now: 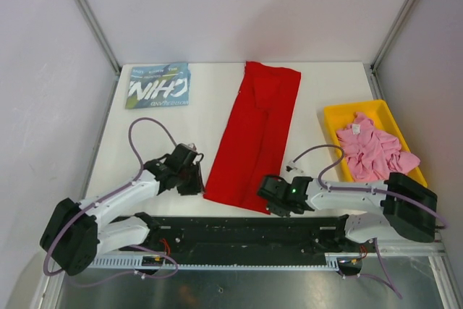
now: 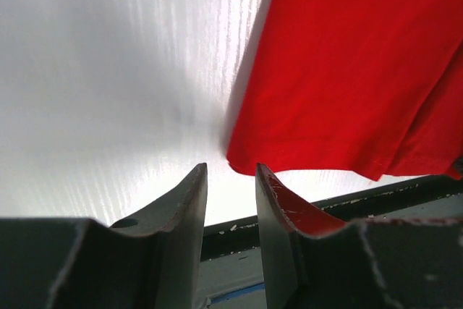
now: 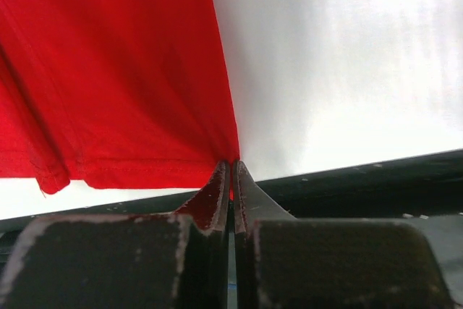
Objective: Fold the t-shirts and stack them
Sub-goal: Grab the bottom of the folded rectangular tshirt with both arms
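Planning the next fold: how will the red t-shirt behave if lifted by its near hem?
Likely floppy: the red t-shirt lies flat with soft creases, so it should drape and sag. It looks thin, probably light. Only the right tool pinches a hem corner; the left tool is open, so lifting now may skew it.

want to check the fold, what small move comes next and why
Probably ease the left pincer forward and close on the red shirt's near left corner: its jaws stand open short of the hem, while the right pincer pinches the other corner.
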